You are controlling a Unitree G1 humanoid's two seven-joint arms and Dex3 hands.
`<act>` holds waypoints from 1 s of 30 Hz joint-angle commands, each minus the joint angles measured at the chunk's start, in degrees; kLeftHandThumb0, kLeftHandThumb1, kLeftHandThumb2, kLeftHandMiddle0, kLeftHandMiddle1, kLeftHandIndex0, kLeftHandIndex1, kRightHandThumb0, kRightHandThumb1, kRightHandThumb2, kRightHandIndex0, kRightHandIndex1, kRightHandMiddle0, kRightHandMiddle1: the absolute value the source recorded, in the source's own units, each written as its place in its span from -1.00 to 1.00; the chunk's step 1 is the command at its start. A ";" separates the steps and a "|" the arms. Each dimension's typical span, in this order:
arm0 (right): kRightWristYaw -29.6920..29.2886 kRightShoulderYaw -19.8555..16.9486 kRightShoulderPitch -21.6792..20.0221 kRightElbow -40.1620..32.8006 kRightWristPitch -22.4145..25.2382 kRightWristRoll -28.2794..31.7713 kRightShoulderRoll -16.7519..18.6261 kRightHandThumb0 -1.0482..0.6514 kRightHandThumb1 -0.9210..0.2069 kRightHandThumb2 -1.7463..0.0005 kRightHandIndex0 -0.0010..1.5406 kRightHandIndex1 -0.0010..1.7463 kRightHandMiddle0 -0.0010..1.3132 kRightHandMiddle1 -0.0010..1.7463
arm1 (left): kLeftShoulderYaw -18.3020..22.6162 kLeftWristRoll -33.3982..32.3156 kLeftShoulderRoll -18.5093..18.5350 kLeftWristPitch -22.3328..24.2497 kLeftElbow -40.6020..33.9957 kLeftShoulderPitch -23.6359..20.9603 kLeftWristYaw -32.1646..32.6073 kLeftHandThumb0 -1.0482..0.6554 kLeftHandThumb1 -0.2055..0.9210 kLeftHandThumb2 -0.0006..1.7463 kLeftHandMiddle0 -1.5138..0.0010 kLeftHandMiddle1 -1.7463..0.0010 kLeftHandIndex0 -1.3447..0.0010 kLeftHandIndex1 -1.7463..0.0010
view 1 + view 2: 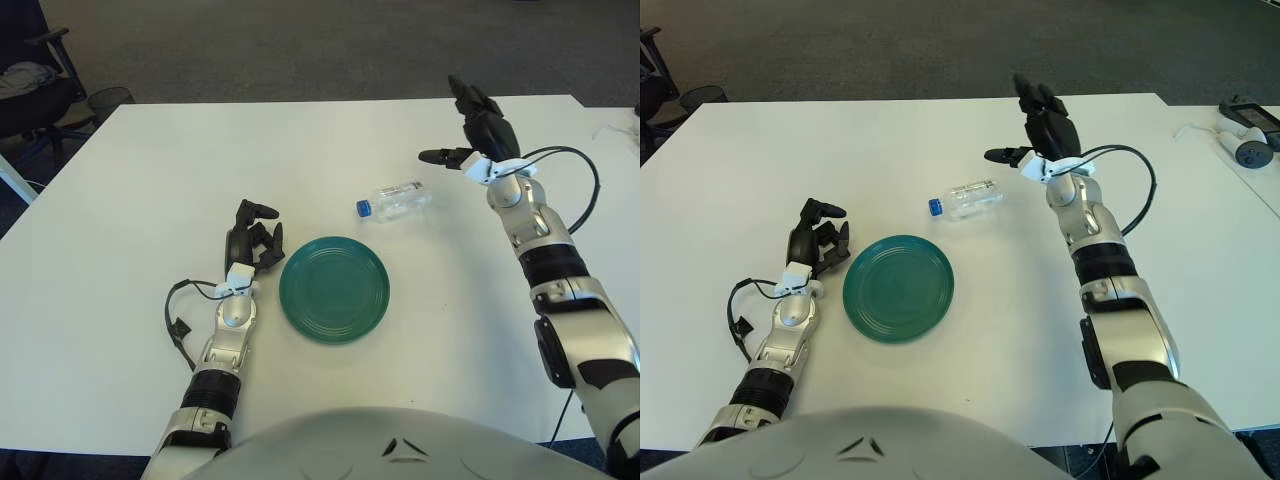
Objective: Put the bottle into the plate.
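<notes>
An office or lab room: a broad white worktop (150, 180) on dark grey carpet (300, 50); a black office chair (35, 85) and wire wastebasket (110, 100) at the left; controllers (1245, 125) on a neighbouring table.

bottle (392, 201) on table (130, 180) behind plate (334, 289); left hand (251, 240) left of plate, right hand (478, 130) right of bottle

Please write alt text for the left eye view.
The right hand hovers open beyond a clear bottle lying on the white table, just behind an empty green plate. The left hand shows left of the plate.
</notes>
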 commanded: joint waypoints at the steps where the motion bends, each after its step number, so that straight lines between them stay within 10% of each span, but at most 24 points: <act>1: -0.59 3.56 -3.31 5.36 -2.40 -2.48 -0.98 -1.00 -1.00 0.86 -1.00 -1.00 -0.89 -0.92 | -1.04 0.52 -0.70 1.83 3.82 3.22 -1.09 -0.24 0.43 0.09 -0.29 -1.00 0.41 -1.00; 17: 1.93 14.80 -9.58 18.82 -3.69 -8.04 -0.72 -1.00 -1.00 0.85 -1.00 -1.00 -1.00 -0.99 | -1.19 0.96 -1.10 1.46 4.00 3.67 0.02 -0.24 0.44 0.08 -0.28 -1.00 0.41 -1.00; 30: 9.48 15.28 -10.58 14.56 -4.11 -5.72 -4.10 -1.00 -0.99 0.93 -1.00 -1.00 -1.00 -1.00 | -1.42 1.08 -1.22 1.49 4.33 3.41 0.13 -0.24 0.44 0.08 -0.28 -1.00 0.41 -1.00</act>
